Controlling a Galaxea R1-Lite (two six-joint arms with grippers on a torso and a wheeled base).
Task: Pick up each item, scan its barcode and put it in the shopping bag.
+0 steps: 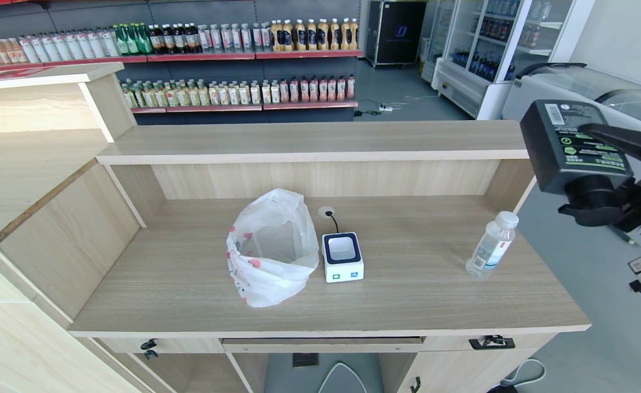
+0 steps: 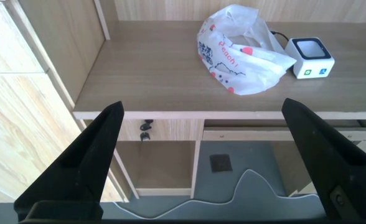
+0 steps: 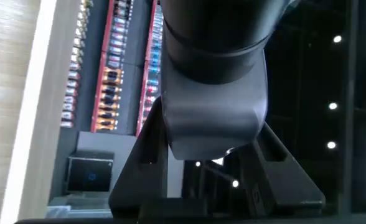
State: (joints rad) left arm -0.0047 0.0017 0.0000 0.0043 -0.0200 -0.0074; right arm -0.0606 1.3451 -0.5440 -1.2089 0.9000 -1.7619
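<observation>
While right hand (image 1: 605, 177) clamps black bottle (image 1: 563, 136) neck-down, water bottle (image 1: 491, 245) stands upright.

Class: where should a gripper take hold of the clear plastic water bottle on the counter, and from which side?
Probably around its labelled middle, coming in level from the right: the clear plastic water bottle stands upright, round and slim, near the wooden counter's open right end, nothing touching it.

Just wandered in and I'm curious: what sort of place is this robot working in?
Probably a small shop's checkout, perhaps a mock one: shelves of bottled drinks behind, glass-door fridges, and a barcode scanner beside a shopping bag on the wooden counter.
</observation>
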